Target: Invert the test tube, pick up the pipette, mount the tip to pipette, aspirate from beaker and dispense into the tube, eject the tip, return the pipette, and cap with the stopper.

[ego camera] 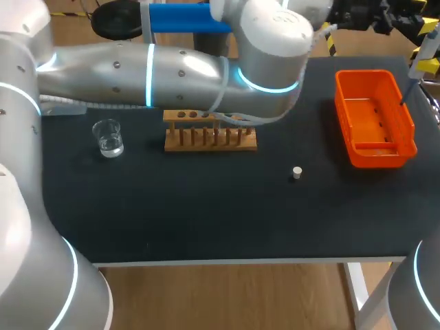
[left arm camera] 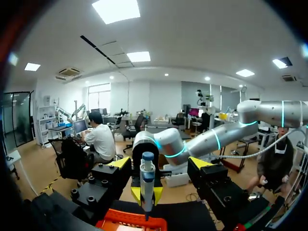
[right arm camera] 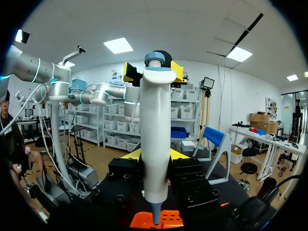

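The right gripper (right arm camera: 155, 154) was clamped on the white pipette (right arm camera: 155, 110), its 2 yellow tips pressing the body from both sides. It held the pipette upright, nose down, over the orange tray (ego camera: 342, 103). The left gripper (left arm camera: 160, 163) stood spread wide and empty, its 2 tips flanking the pipette's head without touching. The white stopper (ego camera: 297, 172) lay left of the tray, the wooden rack (ego camera: 210, 141) farther left, and the beaker (ego camera: 108, 137) beyond.
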{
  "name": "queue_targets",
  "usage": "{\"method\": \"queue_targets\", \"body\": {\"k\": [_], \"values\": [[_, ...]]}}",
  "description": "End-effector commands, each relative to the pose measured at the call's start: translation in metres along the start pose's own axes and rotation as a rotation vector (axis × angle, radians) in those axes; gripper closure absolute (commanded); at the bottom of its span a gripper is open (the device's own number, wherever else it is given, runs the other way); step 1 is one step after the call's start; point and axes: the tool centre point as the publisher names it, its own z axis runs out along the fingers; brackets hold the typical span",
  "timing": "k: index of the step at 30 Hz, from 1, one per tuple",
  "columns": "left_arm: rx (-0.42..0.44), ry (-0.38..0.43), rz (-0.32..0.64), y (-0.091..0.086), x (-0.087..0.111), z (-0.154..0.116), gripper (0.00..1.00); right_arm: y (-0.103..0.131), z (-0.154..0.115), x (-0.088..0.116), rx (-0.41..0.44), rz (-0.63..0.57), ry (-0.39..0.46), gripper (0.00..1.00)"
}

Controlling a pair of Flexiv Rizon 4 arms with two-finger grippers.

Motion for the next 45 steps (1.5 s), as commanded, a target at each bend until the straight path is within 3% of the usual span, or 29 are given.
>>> {"method": "queue_targets", "body": {"k": [1,15,21,32,45], "values": [[0.095,-0.008,0.014,0.008,0.010,-0.041,0.00,0.001,0.001,0.001,0.004,0.000,-0.002,1.00],[0.074,-0.076,0.037,0.043,0.039,-0.103,0.00,0.001,0.001,0.001,0.004,0.000,-0.002,1.00],[0.134,-0.093,0.056,0.063,0.047,-0.134,0.00,0.001,0.001,0.001,0.004,0.000,-0.002,1.00],[0.136,-0.125,0.029,0.092,0.057,-0.179,0.00,0.001,0.001,0.001,0.004,0.000,-0.002,1.00],[0.152,-0.171,0.016,0.109,0.063,-0.228,0.00,0.001,0.001,0.001,0.004,0.000,-0.002,1.00]]}}
